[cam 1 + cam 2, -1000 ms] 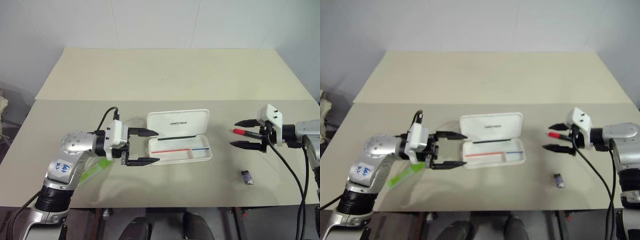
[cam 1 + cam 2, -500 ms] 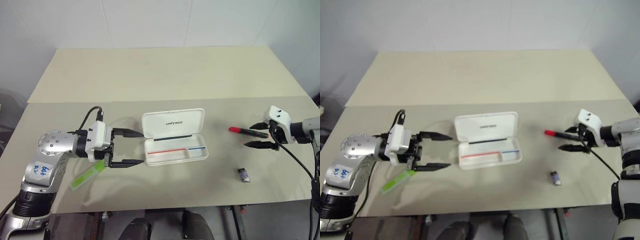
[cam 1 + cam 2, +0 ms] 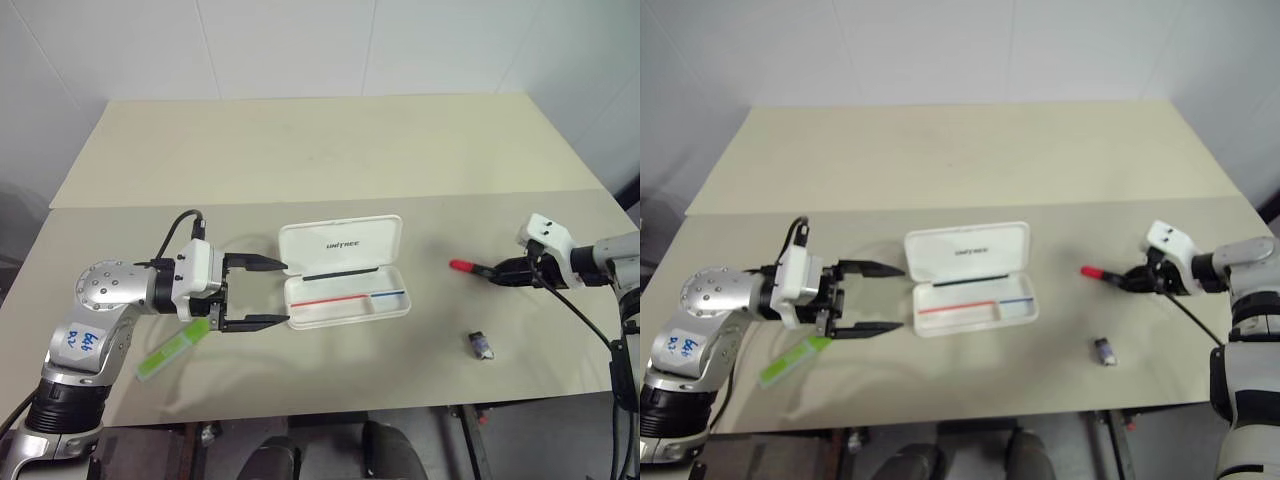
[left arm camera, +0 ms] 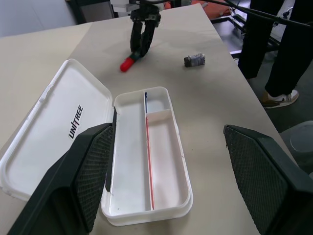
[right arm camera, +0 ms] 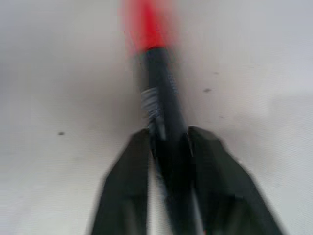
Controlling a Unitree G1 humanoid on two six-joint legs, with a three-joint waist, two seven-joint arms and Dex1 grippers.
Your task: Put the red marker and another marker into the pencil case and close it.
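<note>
The white pencil case [image 3: 340,243] lies open at the table's middle, lid back, its striped tray [image 4: 132,161] empty. To its right, the red marker [image 3: 463,267] rests low on the tabletop with its red end toward the case. My right gripper [image 3: 493,271] is shut on its black barrel [image 5: 157,98]. The lime-green marker [image 3: 174,349] lies flat near the front left, under my left wrist. My left gripper [image 3: 275,293] hovers open just left of the case, its fingers pointing at the case's left end and holding nothing.
A small dark block [image 3: 483,345] lies near the front edge, right of the case and in front of the red marker. A person's dark trouser legs [image 4: 274,44] stand beyond the table's front edge. A seam [image 3: 300,198] crosses the table behind the case.
My right gripper has sunk to the table and shut on the red marker's barrel; it stood open around it before. The left gripper stays open. The camera view has shifted.
</note>
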